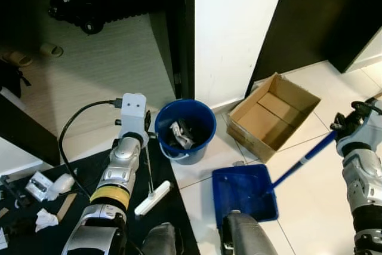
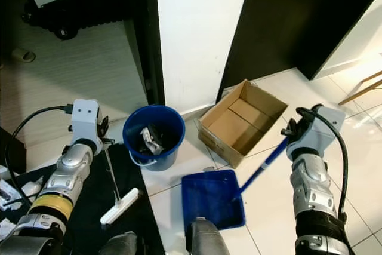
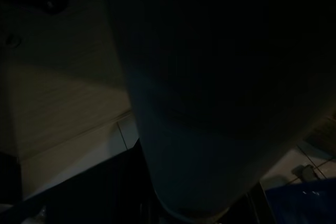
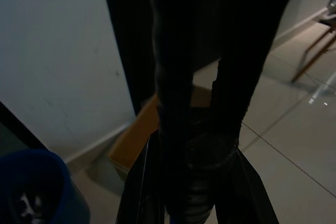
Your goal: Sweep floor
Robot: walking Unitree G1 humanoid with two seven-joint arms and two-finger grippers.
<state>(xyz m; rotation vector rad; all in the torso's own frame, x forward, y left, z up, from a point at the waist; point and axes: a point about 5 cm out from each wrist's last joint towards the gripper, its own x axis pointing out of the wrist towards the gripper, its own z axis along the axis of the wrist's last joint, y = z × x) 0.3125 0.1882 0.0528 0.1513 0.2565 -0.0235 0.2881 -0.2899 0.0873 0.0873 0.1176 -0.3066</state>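
A blue dustpan [image 1: 245, 192] lies flat on the white tiles just in front of me, its long blue handle [image 1: 304, 159] rising to the right. My right gripper [image 1: 340, 128] is shut on the top of that handle. A small broom with a thin handle and a white brush head [image 1: 153, 198] leans on the black mat [image 1: 179, 231]. My left gripper [image 1: 145, 140] is shut on its upper end, beside the blue bucket [image 1: 200, 147]. Crumpled trash [image 1: 181, 134] lies inside the bucket.
An open, empty cardboard box [image 1: 274, 114] sits right of the bucket, against a white wall pillar [image 1: 233, 34]. Small clutter [image 1: 45, 186] lies on the mat at left. Wooden chair legs [image 2: 364, 91] stand at far right. My own legs [image 1: 239, 234] show at the bottom.
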